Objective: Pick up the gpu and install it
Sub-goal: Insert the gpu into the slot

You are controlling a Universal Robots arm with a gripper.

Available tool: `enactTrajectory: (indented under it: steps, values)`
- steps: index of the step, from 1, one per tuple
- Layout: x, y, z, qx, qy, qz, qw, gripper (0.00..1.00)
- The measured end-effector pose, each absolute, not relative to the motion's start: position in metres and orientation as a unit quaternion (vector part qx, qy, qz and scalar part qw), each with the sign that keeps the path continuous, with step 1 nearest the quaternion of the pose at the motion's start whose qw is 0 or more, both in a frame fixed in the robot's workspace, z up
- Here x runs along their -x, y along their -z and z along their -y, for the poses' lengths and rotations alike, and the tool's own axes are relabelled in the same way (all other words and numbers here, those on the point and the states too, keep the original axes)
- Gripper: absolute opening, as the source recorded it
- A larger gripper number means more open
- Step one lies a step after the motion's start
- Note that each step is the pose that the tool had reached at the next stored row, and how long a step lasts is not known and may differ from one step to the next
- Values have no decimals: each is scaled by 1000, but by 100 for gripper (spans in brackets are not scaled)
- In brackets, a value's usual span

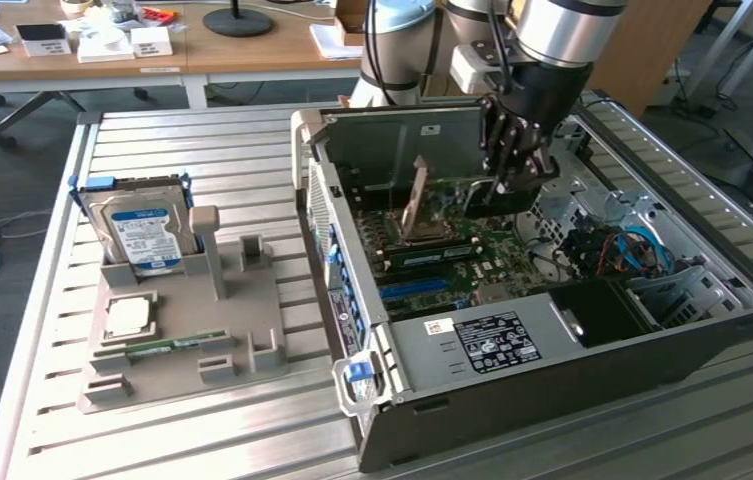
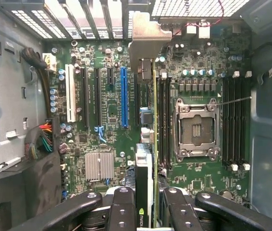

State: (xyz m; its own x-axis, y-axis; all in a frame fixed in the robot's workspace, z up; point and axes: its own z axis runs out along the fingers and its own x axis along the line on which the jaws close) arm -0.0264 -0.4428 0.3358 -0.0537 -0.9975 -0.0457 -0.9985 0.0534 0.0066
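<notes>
My gripper (image 1: 510, 170) reaches down into the open computer case (image 1: 696, 330) and is shut on the gpu (image 1: 483, 198). The wrist view looks straight down along the card. There the gpu (image 2: 149, 120) appears edge-on as a thin green board, with a black cooler on one face and its silver bracket (image 2: 148, 36) at the far end near the case's rear slots. The fingers (image 2: 121, 209) of my gripper (image 2: 148, 214) clamp the card's upper edge from both sides. The card hangs over the motherboard (image 2: 107, 120), between the blue slot (image 2: 124, 96) and the memory slots beside the CPU socket (image 2: 197, 127).
On the slatted table, at the exterior view's left, a grey fixture (image 1: 236, 320) holds a hard drive (image 1: 143, 235), a CPU chip (image 1: 127, 315) and a memory stick (image 1: 176, 345). Inside the case are a power supply (image 1: 483, 340), cables (image 1: 630, 250) and a heatsink (image 2: 100, 166).
</notes>
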Motion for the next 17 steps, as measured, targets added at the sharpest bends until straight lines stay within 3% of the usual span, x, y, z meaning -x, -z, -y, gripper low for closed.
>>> enactTrajectory:
  steps: [17]
  values:
    - [30, -320, 452, 689, -19, -724, 15, 27]
